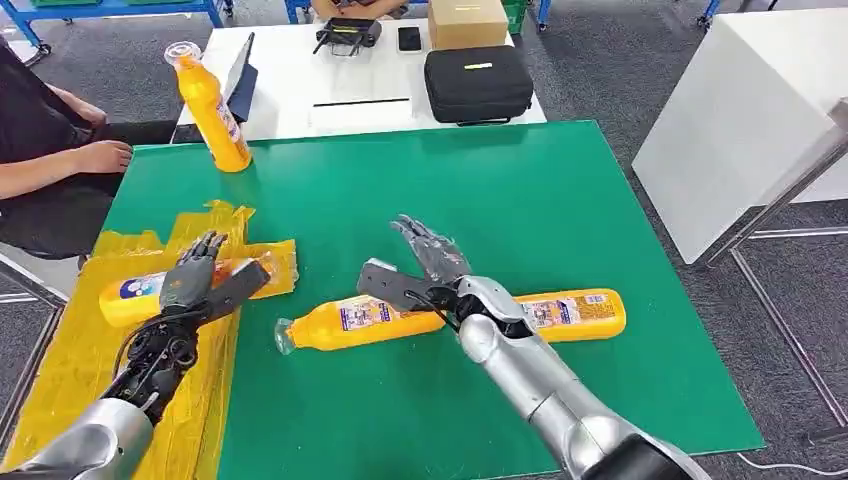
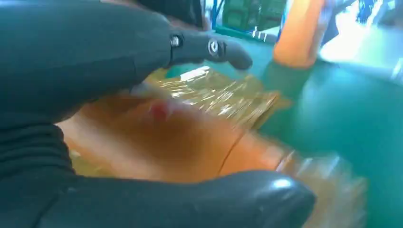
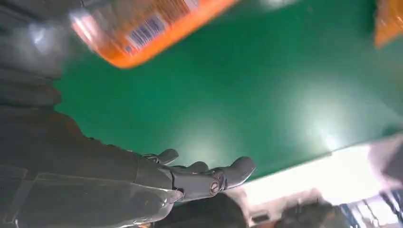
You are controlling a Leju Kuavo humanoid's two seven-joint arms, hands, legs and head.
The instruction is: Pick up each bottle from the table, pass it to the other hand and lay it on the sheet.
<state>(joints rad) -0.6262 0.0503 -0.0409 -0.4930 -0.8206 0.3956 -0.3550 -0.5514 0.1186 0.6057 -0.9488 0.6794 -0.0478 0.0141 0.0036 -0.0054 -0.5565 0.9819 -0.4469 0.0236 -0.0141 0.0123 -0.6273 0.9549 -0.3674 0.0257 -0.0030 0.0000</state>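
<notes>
Four orange-yellow plastic bottles with printed labels. One lies on its side mid green table [image 1: 560,200], clear cap toward the robot's left, partly under the right hand [image 1: 425,270], whose fingers are spread above it, holding nothing. A second bottle lies end to end with it. A third bottle [image 1: 135,297] lies on the crinkled yellow sheet [image 1: 60,390] beneath the left hand [image 1: 200,285], fingers apart above it, not gripping it. A fourth bottle [image 1: 212,110] stands upright at the table's far left corner, near a seated person [image 1: 50,150].

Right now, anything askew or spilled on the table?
No spill. The yellow sheet is crumpled and hangs off the green table edge. One bottle lies on it, two others lie on the table, a fourth stands upright.
</notes>
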